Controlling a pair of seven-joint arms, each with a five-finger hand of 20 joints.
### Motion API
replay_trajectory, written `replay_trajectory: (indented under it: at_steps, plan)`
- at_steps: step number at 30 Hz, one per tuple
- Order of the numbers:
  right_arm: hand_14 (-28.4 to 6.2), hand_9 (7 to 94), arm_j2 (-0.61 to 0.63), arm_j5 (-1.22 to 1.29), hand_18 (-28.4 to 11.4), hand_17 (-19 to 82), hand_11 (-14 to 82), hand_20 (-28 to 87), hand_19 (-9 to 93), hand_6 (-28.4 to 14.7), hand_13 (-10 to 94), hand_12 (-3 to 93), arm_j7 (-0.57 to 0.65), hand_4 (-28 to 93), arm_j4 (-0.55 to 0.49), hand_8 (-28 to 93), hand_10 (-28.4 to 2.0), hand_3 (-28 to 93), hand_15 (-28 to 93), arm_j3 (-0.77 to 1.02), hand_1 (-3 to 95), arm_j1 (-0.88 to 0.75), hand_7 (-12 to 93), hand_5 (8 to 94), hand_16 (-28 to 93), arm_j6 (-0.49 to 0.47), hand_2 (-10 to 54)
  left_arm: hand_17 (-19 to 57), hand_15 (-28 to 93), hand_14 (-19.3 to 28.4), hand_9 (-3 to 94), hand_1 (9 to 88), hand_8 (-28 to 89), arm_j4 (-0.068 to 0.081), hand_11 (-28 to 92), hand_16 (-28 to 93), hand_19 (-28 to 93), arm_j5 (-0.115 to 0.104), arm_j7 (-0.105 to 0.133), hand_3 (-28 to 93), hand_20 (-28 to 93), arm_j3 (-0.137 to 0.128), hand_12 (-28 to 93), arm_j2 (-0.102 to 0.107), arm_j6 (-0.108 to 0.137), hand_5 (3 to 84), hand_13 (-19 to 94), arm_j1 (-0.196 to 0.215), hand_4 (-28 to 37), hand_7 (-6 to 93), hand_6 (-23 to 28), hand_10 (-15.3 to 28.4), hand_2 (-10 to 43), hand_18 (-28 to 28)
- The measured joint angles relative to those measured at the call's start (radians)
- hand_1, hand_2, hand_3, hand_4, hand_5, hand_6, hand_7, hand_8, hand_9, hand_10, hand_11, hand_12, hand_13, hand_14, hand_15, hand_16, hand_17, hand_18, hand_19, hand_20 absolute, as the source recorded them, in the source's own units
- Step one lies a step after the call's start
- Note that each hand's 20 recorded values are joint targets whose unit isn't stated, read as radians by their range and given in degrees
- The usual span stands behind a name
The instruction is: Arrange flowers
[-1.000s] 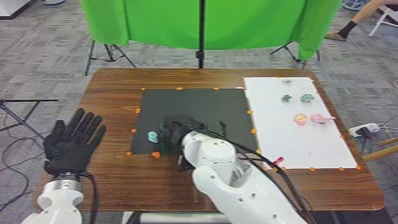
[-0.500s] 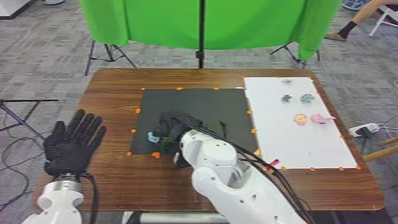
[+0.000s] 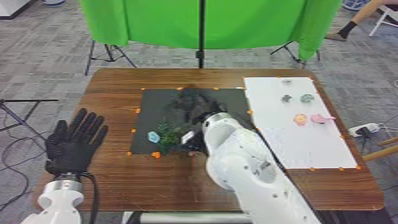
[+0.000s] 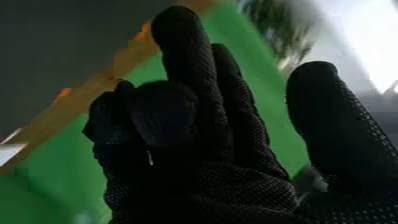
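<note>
On the black mat (image 3: pixel 156 106), the green plant (image 3: pixel 166 137) seems light and soft, best pinched low; over this mat, the right hand (image 4: pixel 213 172) is relaxed, empty.

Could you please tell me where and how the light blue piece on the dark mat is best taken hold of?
The small, rounded blue piece likely suits a fingertip pinch at its near and far edges, coming from the left, since greenery crowds its right side.

Robotics laboratory, identified by white robot arms (image 3: pixel 258 172) at a tabletop (image 3: pixel 114 105), a green cloth (image 3: pixel 142 22) on black stands (image 3: pixel 201 56), and loose cables (image 3: pixel 7 153) on the grey floor (image 3: pixel 44 65).
</note>
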Motion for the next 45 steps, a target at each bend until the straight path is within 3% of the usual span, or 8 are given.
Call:
replay_trajectory:
  at_steps: [4, 10, 16, 22, 31, 35, 39, 45]
  plan:
    - [-16.2, 68.6, 0.060, 0.004, -25.5, 38, 20.8, 37, 93, -9.5, 66, 18.0, 0.003, -20, -0.002, -9, -22.5, 78, 71, 0.085, 27.0, -0.008, 6, 58.2, 26, 0.073, 6.2, -7.4, 30, 15.8, 41.0, 27.5, -9, -0.014, 18, -7, 36, -0.006, 0.017, 78, 12, -0.013, 8, -0.002, -0.013, 45.7, 31, 0.017, -28.3, 8.8, 9.3, 15.3, 11.2, 14.1]
    - [-17.5, 58.9, 0.165, 0.117, -23.1, 35, 16.9, 36, 93, -10.5, 59, 16.5, 0.002, -21, -0.044, -9, -23.1, 79, 64, 0.274, 27.8, -0.053, 6, 53.1, 20, 0.023, 5.9, -7.4, 30, 15.8, 41.0, 27.5, -9, -0.033, 18, -7, 36, -0.011, 0.038, 78, 12, -0.025, 8, -0.012, -0.019, 45.7, 31, 0.047, -28.3, 8.8, 9.3, 15.4, 11.1, 14.1]
    - [-17.2, 56.9, 0.264, 0.166, -23.8, 34, 15.4, 34, 93, -10.2, 58, 15.7, -0.042, -21, -0.074, -9, -22.6, 80, 61, 0.445, 29.7, -0.136, 7, 52.9, 18, 0.017, 2.5, -7.4, 30, 15.9, 41.1, 27.5, -9, -0.043, 18, -7, 36, -0.012, 0.051, 78, 12, -0.038, 8, -0.019, -0.018, 45.6, 31, 0.074, -28.3, 8.8, 9.3, 15.4, 11.1, 14.1]
    - [-16.9, 56.7, 0.321, -0.093, -24.0, 35, 14.2, 35, 93, -9.4, 59, 15.3, -0.010, -22, -0.075, -9, -21.2, 79, 64, 0.517, 33.4, -0.211, 7, 54.0, 18, 0.017, -4.1, -7.4, 30, 15.9, 41.1, 27.6, -9, -0.044, 18, -7, 36, -0.014, 0.057, 78, 12, -0.041, 8, -0.021, -0.015, 45.8, 31, 0.080, -28.3, 8.9, 9.2, 15.4, 11.2, 14.1]
    - [-15.3, 53.5, 0.326, -0.119, -23.9, 35, 12.0, 34, 93, -7.8, 61, 14.4, 0.017, -24, 0.008, -10, -18.9, 80, 65, 0.530, 40.2, -0.212, 9, 55.0, 18, -0.013, -9.1, -7.4, 30, 15.9, 41.1, 27.6, -9, -0.045, 18, -7, 36, -0.017, 0.056, 78, 12, -0.042, 8, -0.024, -0.008, 45.9, 31, 0.080, -28.3, 8.8, 9.4, 15.4, 11.3, 14.1]
    - [-14.2, 51.3, 0.327, -0.163, -24.0, 35, 10.7, 33, 93, -7.5, 62, 13.9, 0.017, -26, 0.075, -11, -17.4, 80, 65, 0.504, 43.1, -0.177, 9, 55.3, 16, -0.028, -9.5, -7.4, 30, 15.9, 41.1, 27.6, -9, -0.045, 18, -7, 36, -0.017, 0.056, 78, 12, -0.042, 8, -0.024, -0.008, 45.9, 31, 0.079, -28.3, 8.8, 9.4, 15.4, 11.3, 14.1]
    - [-13.6, 51.3, 0.330, -0.185, -23.8, 36, 10.4, 33, 93, -7.2, 65, 13.3, 0.021, -28, 0.113, -11, -16.5, 80, 75, 0.497, 46.3, -0.149, 9, 53.0, 17, -0.069, -9.5, -7.4, 30, 15.9, 41.1, 27.5, -9, -0.044, 18, -7, 36, -0.018, 0.057, 78, 12, -0.042, 8, -0.024, -0.008, 45.8, 31, 0.079, -28.3, 8.8, 9.4, 15.4, 11.2, 14.1]
    - [-12.4, 54.9, 0.347, -0.198, -24.0, 36, 11.2, 34, 93, -5.2, 66, 13.3, 0.021, -28, 0.141, -11, -14.5, 78, 76, 0.488, 50.1, -0.134, 11, 55.4, 15, -0.113, -9.5, -7.4, 30, 15.9, 41.1, 27.5, -9, -0.045, 18, -7, 36, -0.018, 0.060, 78, 12, -0.047, 8, -0.024, -0.009, 45.8, 31, 0.081, -28.3, 8.8, 9.4, 15.4, 11.2, 14.1]
